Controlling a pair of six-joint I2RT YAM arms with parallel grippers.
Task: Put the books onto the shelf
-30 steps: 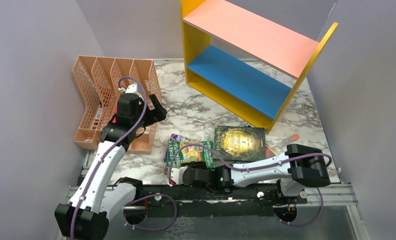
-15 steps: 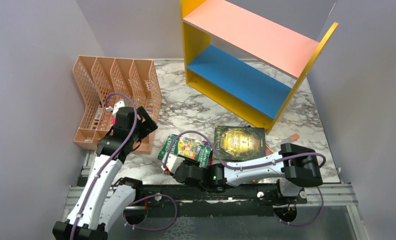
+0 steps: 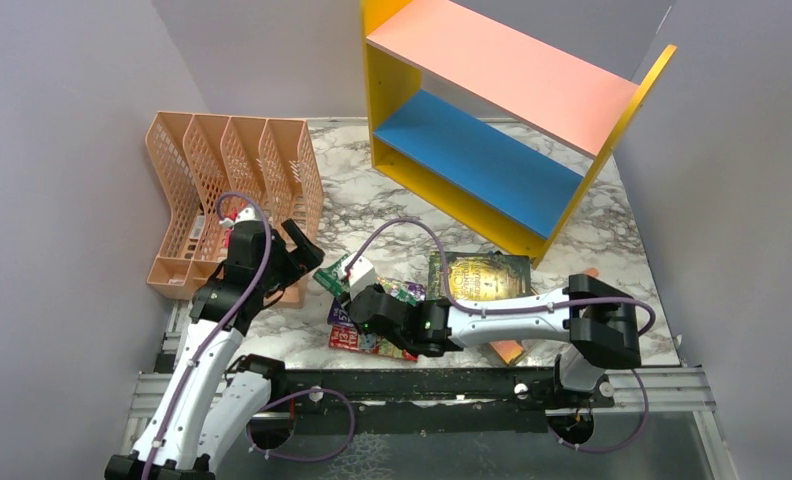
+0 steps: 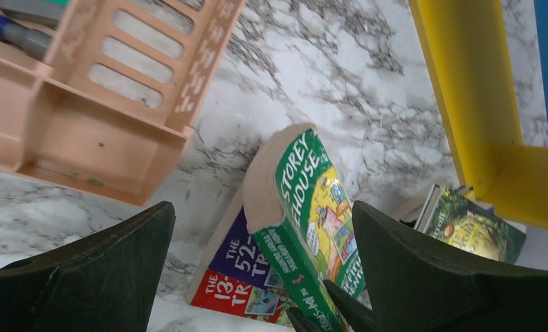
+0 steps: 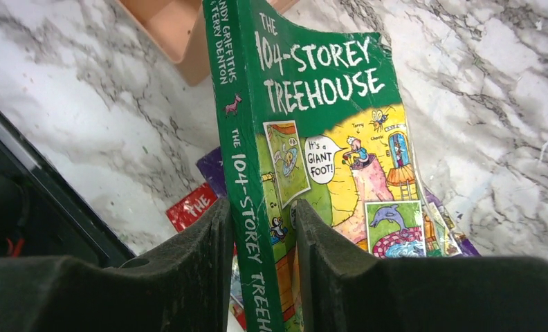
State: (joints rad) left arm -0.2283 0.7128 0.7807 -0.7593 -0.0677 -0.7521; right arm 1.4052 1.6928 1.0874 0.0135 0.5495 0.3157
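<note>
My right gripper [image 5: 261, 220] is shut on the spine of a green "104-Storey Treehouse" book [image 5: 326, 111], which is lifted and tilted on edge above the pile. In the top view the green book [image 3: 329, 277] sticks out past the right gripper [image 3: 352, 298]. Under it lie a purple book [image 4: 240, 252] and a red book [image 4: 223, 297], flat on the marble. A dark green-gold book [image 3: 482, 278] lies to their right. My left gripper [image 4: 264, 235] hangs wide open just left of the raised book, holding nothing. The shelf [image 3: 492, 130], with yellow sides, pink top and blue lower board, stands at the back.
A peach mesh file rack [image 3: 232, 190] stands at the left, close behind my left gripper [image 3: 298, 252]. An orange-yellow corner [image 3: 509, 350] shows under the right arm. The shelf's yellow side panel [image 4: 472, 104] is near the books. Grey walls close in both sides.
The right gripper has raised the green book off the pile and carried it away from the near edge, uncovering the purple and red books. The left gripper has drawn back from the rack toward the books.
</note>
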